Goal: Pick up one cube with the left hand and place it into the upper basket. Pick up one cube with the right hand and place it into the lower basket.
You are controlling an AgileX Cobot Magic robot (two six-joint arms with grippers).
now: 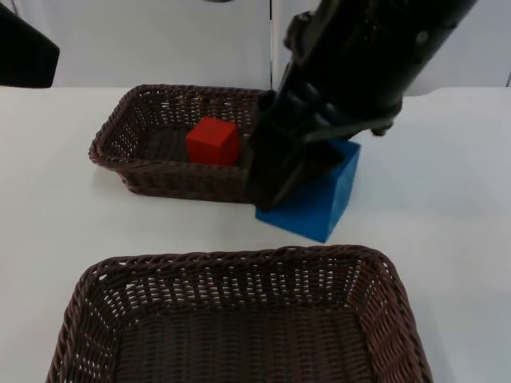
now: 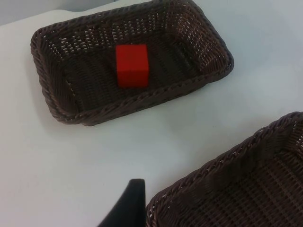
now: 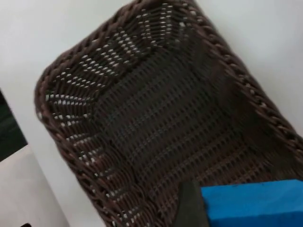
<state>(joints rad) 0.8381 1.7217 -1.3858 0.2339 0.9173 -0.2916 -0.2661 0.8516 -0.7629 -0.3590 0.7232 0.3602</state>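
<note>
From the top view I see the red cube lying inside the upper basket, near the middle of its floor; my left wrist view shows the same red cube resting flat in that basket. The lower basket stands on the white counter nearer the camera, apart from the upper one, and I see no cube in it.

My right arm reaches down between the two baskets, and the right pincer is clenched on the blue cube, which hangs tilted just beside the upper basket's right end. In my right wrist view the blue cube sits against a black fingertip, with the lower basket's woven floor below it.

My left arm waits at the counter's far left. Of the left pincer I see one dark fingertip above the counter beside the lower basket's rim; I cannot tell whether it is released or clenched.
</note>
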